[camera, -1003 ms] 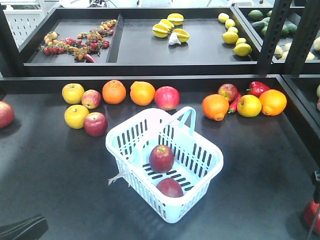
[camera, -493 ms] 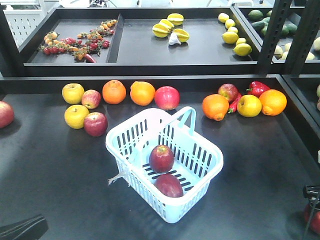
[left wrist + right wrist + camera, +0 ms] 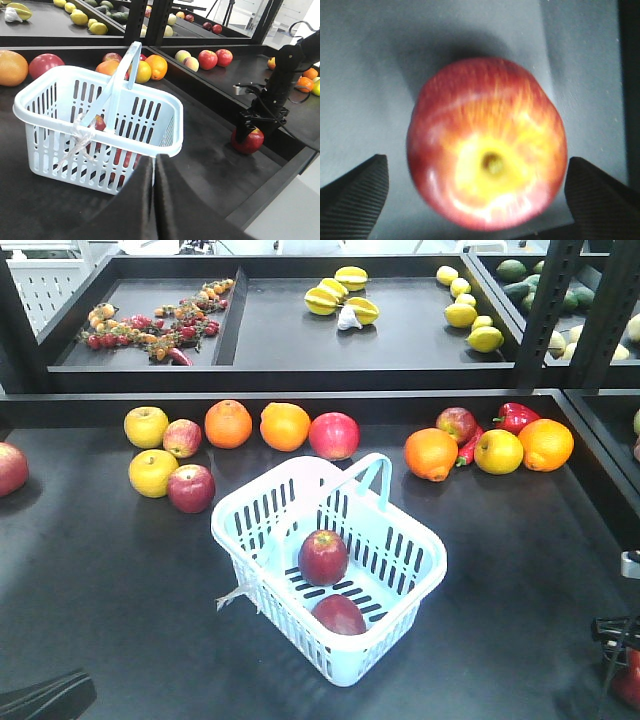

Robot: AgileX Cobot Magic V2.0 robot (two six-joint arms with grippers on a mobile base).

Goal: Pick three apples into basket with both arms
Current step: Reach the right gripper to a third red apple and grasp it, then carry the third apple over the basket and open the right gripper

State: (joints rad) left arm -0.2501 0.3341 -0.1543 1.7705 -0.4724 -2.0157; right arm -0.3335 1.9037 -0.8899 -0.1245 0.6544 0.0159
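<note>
Red apple [image 3: 487, 145] sits between the right claw's [image 3: 472, 192] spread fingers; close squarely. Left claw [image 3: 155, 200] is pressed together.

Oranges [image 3: 285, 426], lemons [image 3: 485, 338], red peppers [image 3: 515, 416]

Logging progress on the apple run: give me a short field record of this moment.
apples in basket: two, inside the aqua basket
third apple: red with yellow blush, on the dark table right of the basket
right gripper: open, fingers either side of the third apple, not touching
left gripper: shut, empty, near the basket
remaining: one apple
</note>
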